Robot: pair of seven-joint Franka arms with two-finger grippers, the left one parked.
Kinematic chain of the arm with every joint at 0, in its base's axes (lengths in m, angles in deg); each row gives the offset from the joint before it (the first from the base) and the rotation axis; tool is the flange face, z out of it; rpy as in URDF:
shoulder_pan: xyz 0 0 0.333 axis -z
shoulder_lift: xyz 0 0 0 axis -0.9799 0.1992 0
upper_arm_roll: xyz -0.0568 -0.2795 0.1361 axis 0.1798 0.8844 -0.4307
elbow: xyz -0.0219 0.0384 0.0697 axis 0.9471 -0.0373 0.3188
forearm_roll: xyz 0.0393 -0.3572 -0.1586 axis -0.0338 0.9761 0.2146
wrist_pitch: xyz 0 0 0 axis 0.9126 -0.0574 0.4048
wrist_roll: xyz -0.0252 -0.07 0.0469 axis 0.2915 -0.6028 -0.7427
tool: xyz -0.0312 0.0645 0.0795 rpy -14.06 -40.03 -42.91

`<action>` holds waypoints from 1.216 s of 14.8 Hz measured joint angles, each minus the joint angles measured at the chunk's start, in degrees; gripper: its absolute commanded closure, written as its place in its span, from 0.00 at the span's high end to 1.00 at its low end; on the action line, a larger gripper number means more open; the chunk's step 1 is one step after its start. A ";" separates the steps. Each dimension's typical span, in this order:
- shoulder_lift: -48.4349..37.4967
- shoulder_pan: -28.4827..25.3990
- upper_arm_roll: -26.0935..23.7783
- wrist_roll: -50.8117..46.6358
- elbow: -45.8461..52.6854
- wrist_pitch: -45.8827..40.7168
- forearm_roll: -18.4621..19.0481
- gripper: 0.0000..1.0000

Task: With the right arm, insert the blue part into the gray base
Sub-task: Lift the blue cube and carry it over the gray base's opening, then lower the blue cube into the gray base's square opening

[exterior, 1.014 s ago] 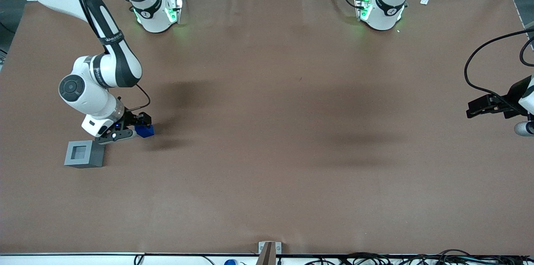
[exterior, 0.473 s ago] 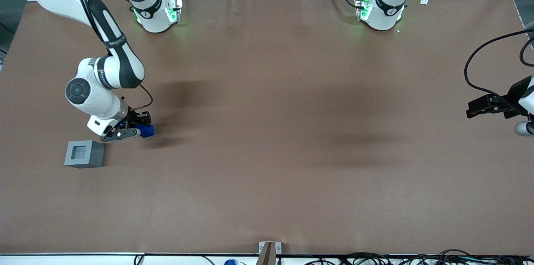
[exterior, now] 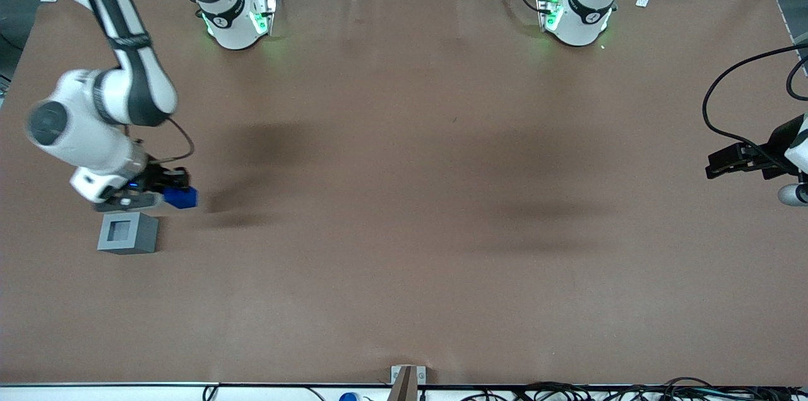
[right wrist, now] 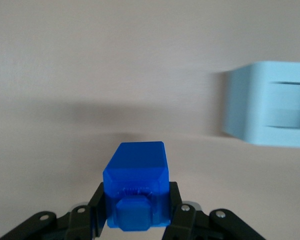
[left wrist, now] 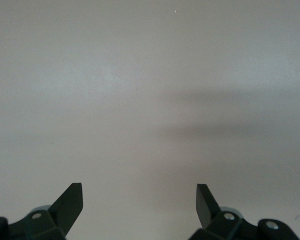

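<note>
My right arm's gripper (exterior: 170, 194) is shut on the blue part (exterior: 181, 197) and holds it above the table, a little farther from the front camera than the gray base (exterior: 128, 232). The gray base stands on the table with its square recess facing up. In the right wrist view the blue part (right wrist: 136, 184) sits clamped between the two black fingers (right wrist: 96, 205), its square stud facing the camera. The gray base (right wrist: 268, 104) shows there too, blurred, apart from the blue part.
The brown table mat (exterior: 404, 199) covers the whole work surface. The two arm bases (exterior: 237, 16) stand at the table's edge farthest from the front camera. A small metal bracket (exterior: 407, 376) sits at the nearest edge.
My right arm has swung toward its own end of the table, carrying the blue part with it. The part is now close beside the gray base. The base has not moved.
</note>
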 measured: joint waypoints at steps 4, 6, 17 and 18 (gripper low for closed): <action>-3.70 1.78 6.51 2.19 9.24 -10.74 0.02 0.00; -1.51 1.69 9.39 2.29 13.58 -13.28 0.00 0.00; 19.35 2.72 10.75 2.43 33.65 -21.28 -3.60 0.00; 19.59 2.68 10.67 2.92 34.30 -21.98 -3.67 0.00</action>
